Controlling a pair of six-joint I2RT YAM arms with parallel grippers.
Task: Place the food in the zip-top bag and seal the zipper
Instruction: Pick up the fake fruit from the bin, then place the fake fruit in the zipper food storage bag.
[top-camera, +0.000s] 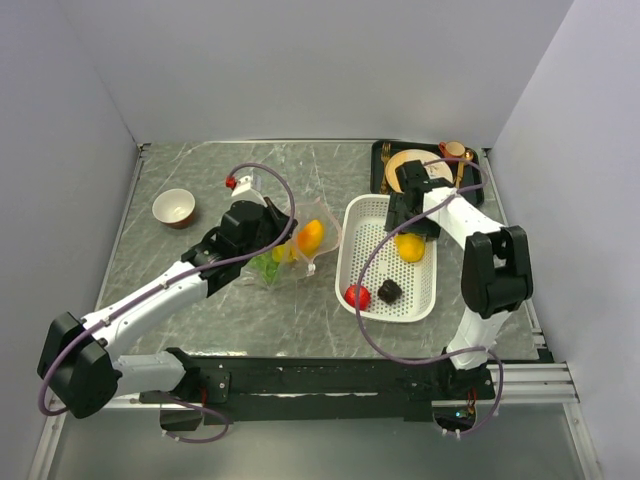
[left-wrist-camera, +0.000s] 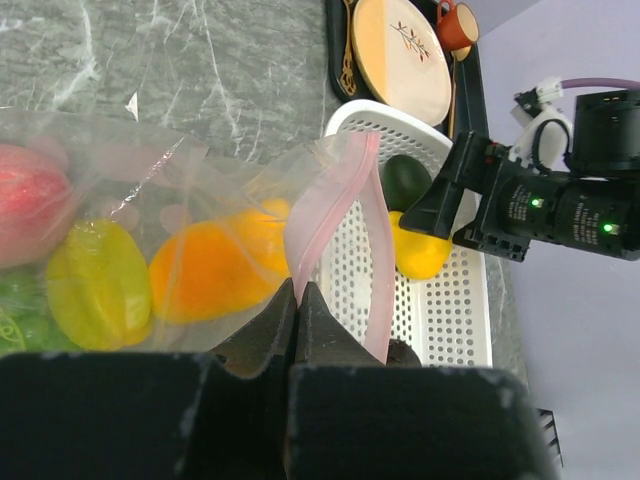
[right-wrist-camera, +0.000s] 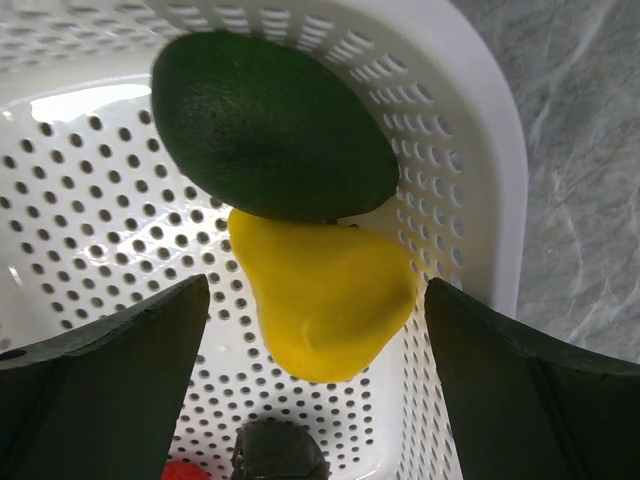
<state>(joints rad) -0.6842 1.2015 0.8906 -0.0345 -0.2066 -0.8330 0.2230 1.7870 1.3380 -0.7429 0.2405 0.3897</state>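
Note:
The clear zip-top bag (top-camera: 305, 248) lies left of the white basket (top-camera: 355, 245), its mouth toward the basket. In the left wrist view it holds an orange mango (left-wrist-camera: 205, 270), a yellow fruit (left-wrist-camera: 98, 283), a pink peach (left-wrist-camera: 30, 215) and green grapes (left-wrist-camera: 15, 325). My left gripper (left-wrist-camera: 297, 292) is shut on the pink zipper strip (left-wrist-camera: 330, 200) and holds the mouth up. My right gripper (right-wrist-camera: 318, 290) is open inside the basket, its jaws either side of a yellow fruit (right-wrist-camera: 320, 295) that touches the dark green avocado (right-wrist-camera: 270, 125). A red tomato (top-camera: 357, 295) and a small dark piece (top-camera: 389, 290) lie at the basket's near end.
A cream plate (top-camera: 410, 165) and an orange cup (top-camera: 455, 150) sit on a dark tray at the back right, just behind the basket. A small bowl (top-camera: 175, 207) stands at the back left. The basket wall (right-wrist-camera: 480, 150) is close to my right finger.

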